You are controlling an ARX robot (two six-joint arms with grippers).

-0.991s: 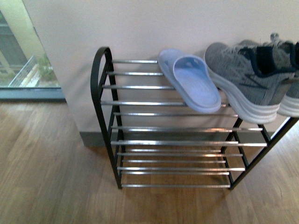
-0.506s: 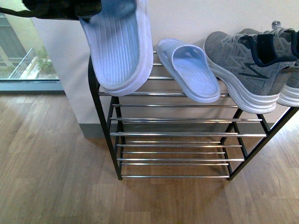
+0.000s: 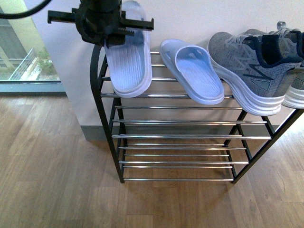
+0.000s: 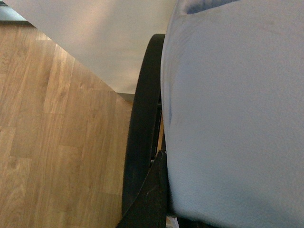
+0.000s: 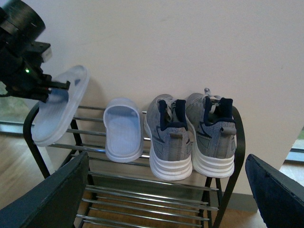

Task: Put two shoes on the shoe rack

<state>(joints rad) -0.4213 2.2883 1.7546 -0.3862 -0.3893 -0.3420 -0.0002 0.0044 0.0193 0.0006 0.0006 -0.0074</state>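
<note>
The two shoes, grey knit sneakers with white soles [image 3: 251, 71] [image 3: 295, 92], stand side by side at the right end of the shoe rack's [image 3: 180, 122] top tier, heels outward in the right wrist view [image 5: 168, 137] [image 5: 211, 130]. My left gripper [image 3: 102, 21] is shut on a light blue slipper [image 3: 128, 61], holding it footbed-out and tilted over the top tier's left end. In the left wrist view the slipper [image 4: 232, 118] fills the picture beside the rack's black frame [image 4: 142, 128]. My right gripper [image 5: 166, 159] hangs open in front of the rack, apart from everything.
A second light blue slipper [image 3: 192, 71] lies on the top tier between the held one and the sneakers. The rack stands against a white wall [image 3: 190, 19] on a wood floor [image 3: 47, 166]. A window [image 3: 19, 57] is at the far left. The lower tiers hold nothing.
The left arm came in from the top left with the slipper. Since half a second ago it has carried it away from the camera and down toward the top tier's left end.
</note>
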